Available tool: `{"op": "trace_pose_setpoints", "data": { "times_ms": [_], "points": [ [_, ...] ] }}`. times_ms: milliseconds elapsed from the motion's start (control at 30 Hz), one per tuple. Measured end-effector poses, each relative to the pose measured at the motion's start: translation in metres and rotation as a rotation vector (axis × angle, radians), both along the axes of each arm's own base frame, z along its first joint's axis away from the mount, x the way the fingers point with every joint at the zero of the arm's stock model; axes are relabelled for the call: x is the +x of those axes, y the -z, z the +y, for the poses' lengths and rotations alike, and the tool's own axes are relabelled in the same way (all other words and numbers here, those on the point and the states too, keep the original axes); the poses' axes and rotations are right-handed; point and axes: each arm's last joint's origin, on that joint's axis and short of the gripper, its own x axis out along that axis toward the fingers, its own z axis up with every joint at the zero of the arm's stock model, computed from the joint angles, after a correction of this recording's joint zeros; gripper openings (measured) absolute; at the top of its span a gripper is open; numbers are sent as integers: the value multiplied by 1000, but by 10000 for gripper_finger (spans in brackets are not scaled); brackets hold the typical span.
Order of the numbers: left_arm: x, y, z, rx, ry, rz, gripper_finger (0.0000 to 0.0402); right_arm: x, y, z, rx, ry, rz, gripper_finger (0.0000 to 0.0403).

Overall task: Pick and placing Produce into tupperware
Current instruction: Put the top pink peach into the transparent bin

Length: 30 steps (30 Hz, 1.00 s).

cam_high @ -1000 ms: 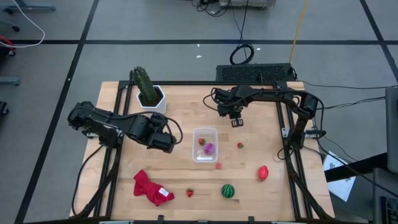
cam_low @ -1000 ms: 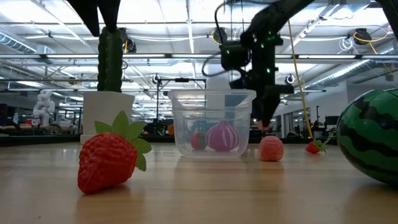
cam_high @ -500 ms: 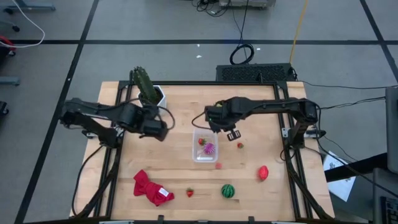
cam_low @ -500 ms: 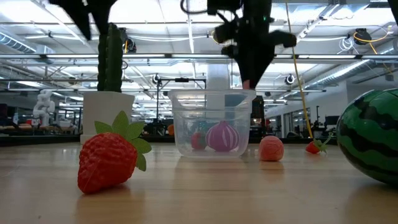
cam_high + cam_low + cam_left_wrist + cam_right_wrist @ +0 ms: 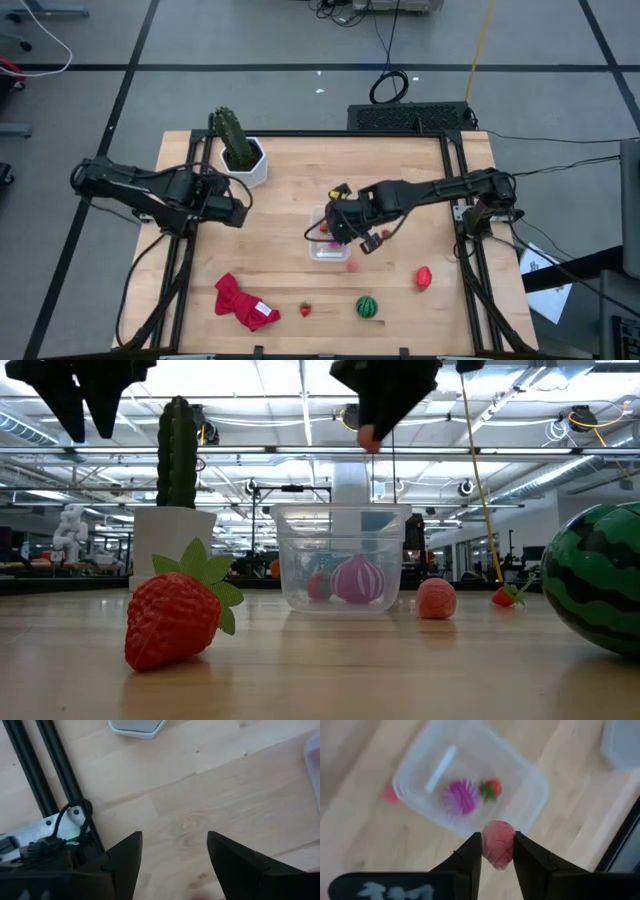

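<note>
Right tool grasps a pink toy piece above the clear tupperware.

The tupperware sits mid-worktop with a purple striped ball and a small red strawberry inside; its right rim lies under the right tool, fingers clenched on the pink piece held clear of the rim. Just past the tub's near right corner lies a pink piece, farther right a red piece. Along the near edge sit a strawberry, the watermelon ball and a red cloth. Open wood spreads left and far of the tub. The left tool hangs near the left edge, released and empty, by the cactus pot.
</note>
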Motion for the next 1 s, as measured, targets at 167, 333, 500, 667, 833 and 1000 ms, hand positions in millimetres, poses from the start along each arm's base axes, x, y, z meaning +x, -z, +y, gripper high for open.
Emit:
{"op": "trace_pose_setpoints", "data": {
  "times_ms": [167, 333, 500, 667, 833, 1000],
  "points": [
    [0, 0, 0, 2, 6, 3, 230, 3, -2, 12, 36, 17, -62, 87],
    [0, 0, 0, -19, 8, 8, 230, 4, 2, 16, 108, 47, -38, 87],
    [0, 0, -1, -31, 9, 11, 230, 12, 1, 18, 100, 46, 11, 87],
    [0, 0, -1, -38, 9, 11, 230, 35, -3, 21, 83, 43, 71, 87],
    [0, 0, -1, -39, 9, 10, 230, 55, 20, 19, 119, 57, 125, 87],
    [0, 0, -1, -40, 10, 10, 230, 59, 34, 13, 112, 91, 183, 87]
  ]
}}
